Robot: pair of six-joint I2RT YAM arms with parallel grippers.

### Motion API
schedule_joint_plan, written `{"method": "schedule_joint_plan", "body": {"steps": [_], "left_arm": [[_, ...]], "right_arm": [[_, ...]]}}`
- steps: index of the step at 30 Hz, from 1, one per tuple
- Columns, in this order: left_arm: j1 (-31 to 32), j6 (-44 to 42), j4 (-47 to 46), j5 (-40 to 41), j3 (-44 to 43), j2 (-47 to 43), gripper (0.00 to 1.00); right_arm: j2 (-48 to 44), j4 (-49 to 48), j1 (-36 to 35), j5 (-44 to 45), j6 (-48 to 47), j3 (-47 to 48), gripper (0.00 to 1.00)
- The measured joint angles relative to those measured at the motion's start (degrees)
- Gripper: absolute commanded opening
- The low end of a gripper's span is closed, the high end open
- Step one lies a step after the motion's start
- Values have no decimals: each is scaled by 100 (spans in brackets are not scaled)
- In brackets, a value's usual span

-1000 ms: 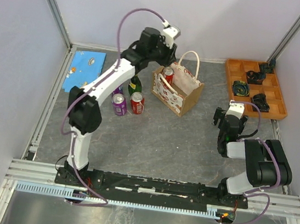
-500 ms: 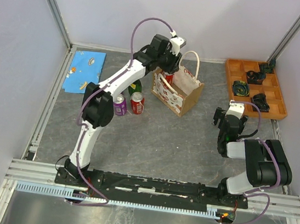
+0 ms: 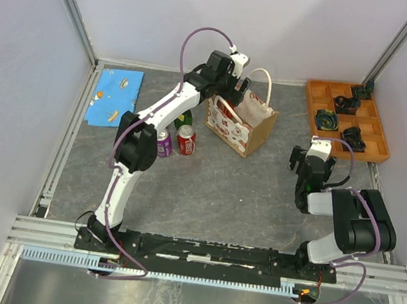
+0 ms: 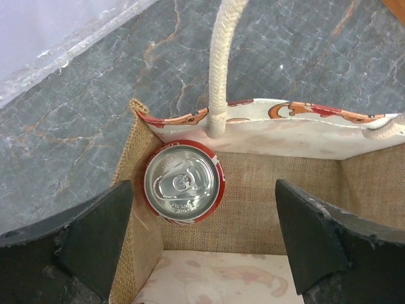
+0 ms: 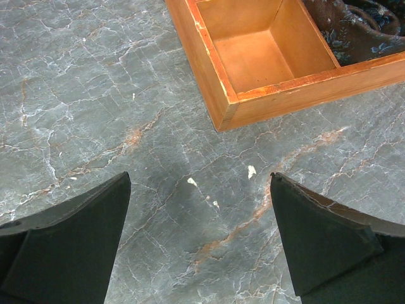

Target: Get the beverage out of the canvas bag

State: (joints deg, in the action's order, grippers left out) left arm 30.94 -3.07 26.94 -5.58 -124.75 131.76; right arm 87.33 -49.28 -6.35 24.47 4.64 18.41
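The canvas bag (image 3: 248, 128), tan with a white printed side and white rope handles (image 4: 221, 63), stands upright at the back centre of the table. Looking down into it in the left wrist view, a red beverage can (image 4: 183, 182) with a silver top stands in the corner against the burlap wall (image 4: 259, 190). My left gripper (image 4: 202, 190) hovers over the bag's mouth (image 3: 229, 97), open, its fingers wide on either side and touching nothing. My right gripper (image 5: 200, 180) is open over bare table at the right (image 3: 311, 162).
A purple can (image 3: 164, 144), a red can (image 3: 185, 140) and a green bottle (image 3: 185, 116) stand left of the bag. A blue sheet (image 3: 116, 89) lies at the back left. The orange compartment tray (image 3: 311, 106) with dark items sits at the back right, its corner (image 5: 215, 95) just ahead of my right gripper.
My left arm reached further down until its gripper was over the bag's mouth, and the gripper went from shut to open. The right arm has not moved.
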Motion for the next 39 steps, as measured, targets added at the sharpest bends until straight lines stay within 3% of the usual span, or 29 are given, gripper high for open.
{"method": "schedule_joint_plan", "body": {"steps": [33, 36, 39], "left_arm": [[7, 2, -2, 245, -98, 468, 100], [7, 2, -31, 234, -98, 507, 95], [7, 0, -83, 243, -98, 590, 83]], "right_arm": [[0, 0, 0, 0, 0, 0, 99], [0, 0, 0, 0, 0, 0, 99], [0, 0, 0, 0, 0, 0, 99]]}}
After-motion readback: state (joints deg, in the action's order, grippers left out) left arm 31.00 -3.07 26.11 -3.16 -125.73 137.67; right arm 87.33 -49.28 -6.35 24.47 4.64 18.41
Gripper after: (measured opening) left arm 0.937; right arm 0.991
